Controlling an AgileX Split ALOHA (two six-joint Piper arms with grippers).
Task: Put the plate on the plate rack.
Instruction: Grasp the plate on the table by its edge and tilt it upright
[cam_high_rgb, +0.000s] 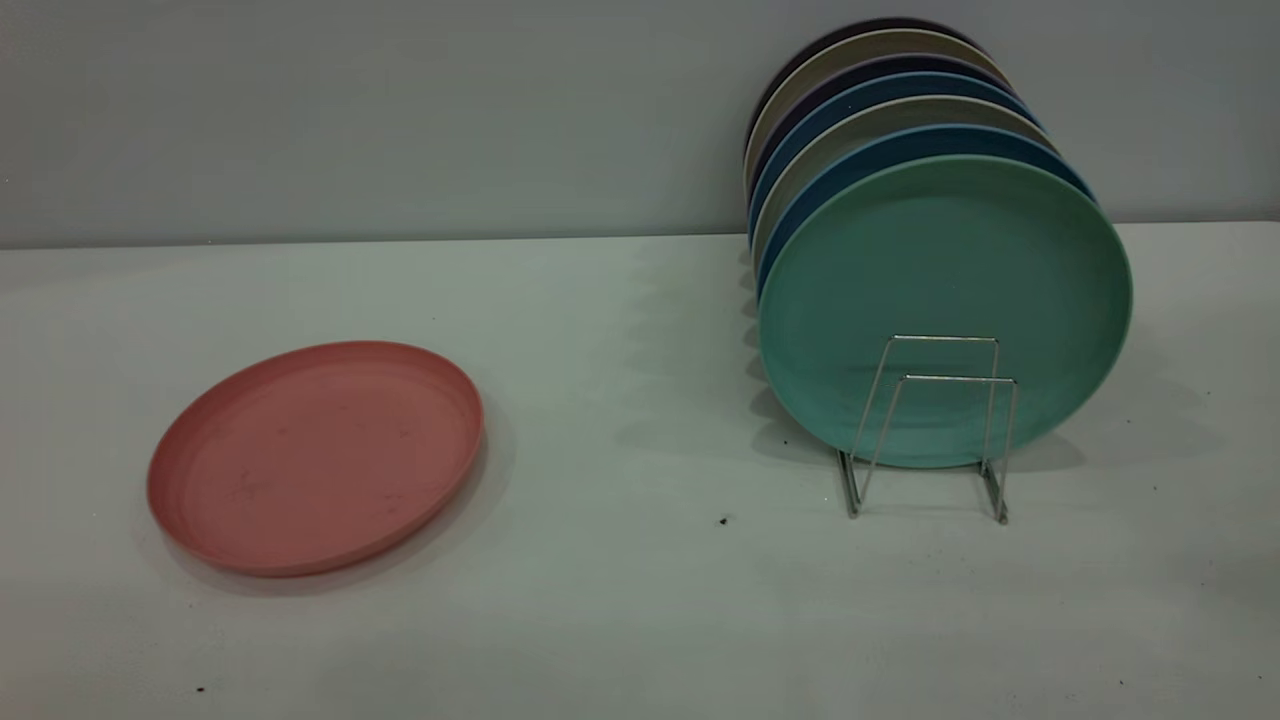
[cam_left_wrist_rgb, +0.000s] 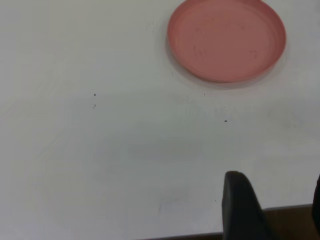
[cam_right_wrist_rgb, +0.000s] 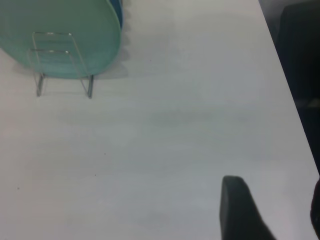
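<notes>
Salmon-pink round matte plate (cam_high_rgb: 318, 455) with a low raised rim and faint dark specks, one only, lying flat and face up on the pale grey-white surface (cam_high_rgb: 620, 600), toward the left arm's side and well apart from everything else. Toward the right arm's side, one thin silver wire plate rack (cam_high_rgb: 960, 378), much lower than its load, with two upright rectangular loops showing at the near end. Seven plates standing on edge in it, counted by their rims, packed one behind another. From the front: one teal-green plate (cam_high_rgb: 945, 290), one blue, one beige-grey, a second blue, one dark navy, a second beige, and one dark at the very back. Both visible loops just in front of the teal-green face. No arm within the exterior view. Left gripper (cam_left_wrist_rgb: 276, 176) hovering over bare surface near its edge, well short of the salmon-pink plate (cam_left_wrist_rgb: 226, 40), dark fingers (cam_left_wrist_rgb: 240, 210) spread wide apart with nothing between them. Right gripper (cam_right_wrist_rgb: 275, 181) likewise over bare surface, far from the rack (cam_right_wrist_rgb: 89, 85) and the teal-green plate (cam_right_wrist_rgb: 60, 20), fingers (cam_right_wrist_rgb: 239, 212) also wide apart and holding nothing.
</notes>
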